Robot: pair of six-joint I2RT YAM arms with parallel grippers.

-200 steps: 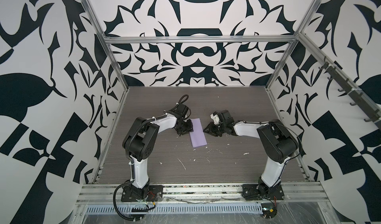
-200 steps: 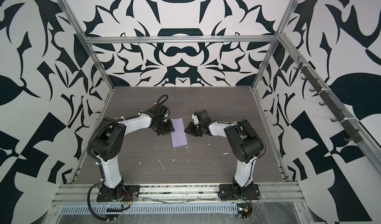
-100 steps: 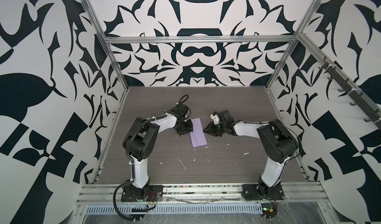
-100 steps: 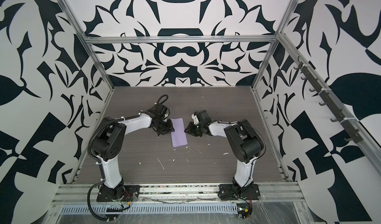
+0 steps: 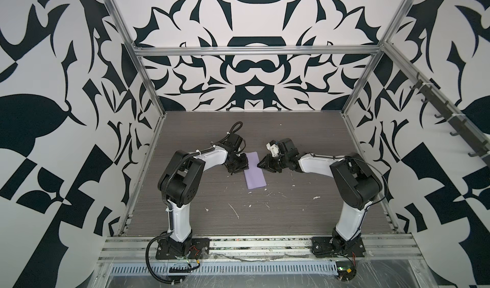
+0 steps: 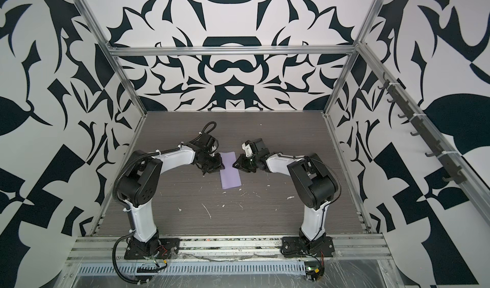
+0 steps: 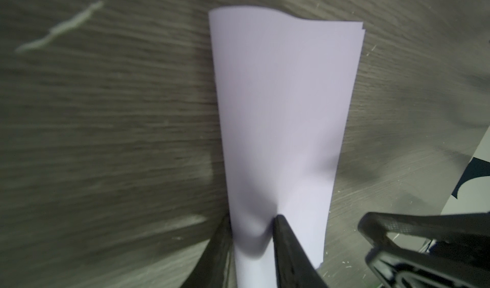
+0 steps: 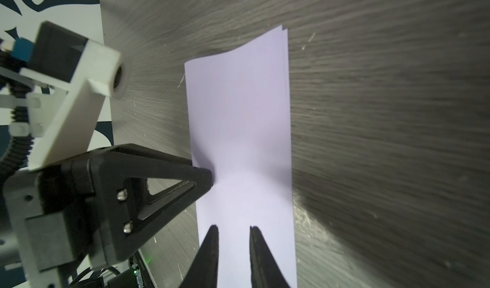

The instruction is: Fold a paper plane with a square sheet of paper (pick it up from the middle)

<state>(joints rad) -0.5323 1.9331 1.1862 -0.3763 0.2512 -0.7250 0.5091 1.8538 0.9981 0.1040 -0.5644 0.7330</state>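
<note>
A small work booth seen from above. Its walls (image 5: 254, 16) are covered in a bold black-and-white pattern of curling, leaf-like shapes. They are held in a frame of silver metal bars (image 5: 254, 51). A rail of dark hooks (image 5: 450, 119) runs along the wall on the right side.

The floor of the booth is a table (image 5: 291, 220) (image 6: 265, 220) with a matte grey wood-grain top. Small white flecks (image 5: 234, 211) are scattered toward the front. Two white-and-black robot arms (image 5: 180, 215) stand on a metal rail (image 5: 254, 247) at the front edge. They bend inward and meet near the middle of the table.

Between them lies the paper (image 5: 255, 174) (image 6: 230, 172), lilac and folded over into a narrow rectangle. It rests on the table with its long sides running front to back, slightly slanted. In the wrist views (image 7: 281, 114) (image 8: 238, 141) one short end curls in a soft wave. The edges of the stacked layers show at a corner.

The left gripper (image 5: 246, 164) (image 6: 219, 164) (image 7: 252, 220) is low at the paper's left long edge, toward the back end. Its fingers stand a little apart. One tip presses on the paper and the other sits just beside the edge. A shaded hump of paper lies between them.

The right gripper (image 5: 259, 164) (image 6: 234, 164) (image 8: 233, 228) faces it at the right long edge. Its fingers are also a little apart, with their tips over the paper. Whether they touch it cannot be told.
</note>
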